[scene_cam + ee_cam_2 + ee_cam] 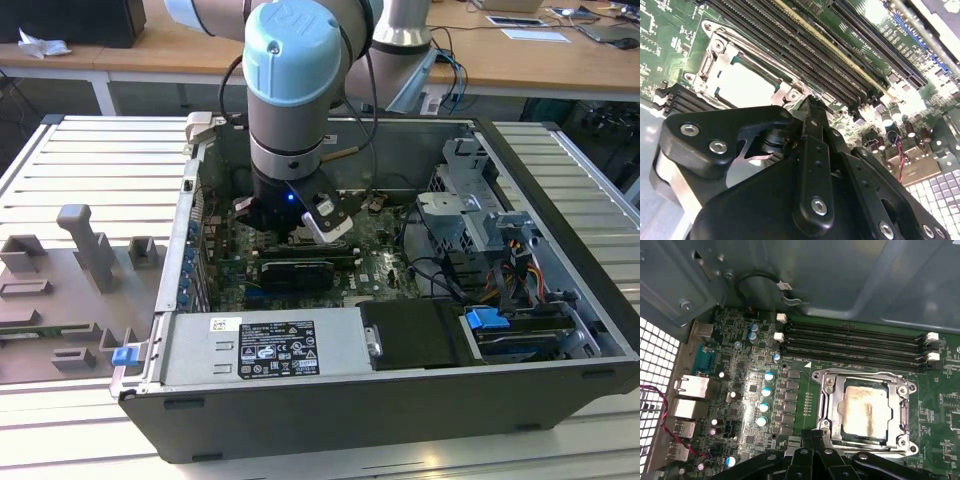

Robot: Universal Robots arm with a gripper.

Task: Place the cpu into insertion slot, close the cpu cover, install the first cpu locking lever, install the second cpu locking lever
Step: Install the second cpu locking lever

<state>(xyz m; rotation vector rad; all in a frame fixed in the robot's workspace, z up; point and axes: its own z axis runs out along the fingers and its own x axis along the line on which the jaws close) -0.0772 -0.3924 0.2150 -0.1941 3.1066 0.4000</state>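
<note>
The cpu (866, 410) lies in the insertion slot (826, 390) on the green board, its pale metal face showing through the window of the cpu cover (905, 412). The cover lies flat over the socket. Thin wire levers run along the socket's edges; whether they are latched I cannot tell. My gripper (815, 437) hangs just beside the socket with its black fingers together and nothing between them. In the second wrist view the gripper (810, 102) points at the socket's corner, close to the cpu (742, 84) and cover (707, 65). In the exterior view the gripper (300, 228) is deep inside the open computer case.
Long black memory slots (855, 342) run along one side of the socket. A power supply (265, 345) fills the case's near side, and a drive cage (470, 215) with cables stands at the exterior view's right. A grey fixture (85, 245) sits outside the case on the left.
</note>
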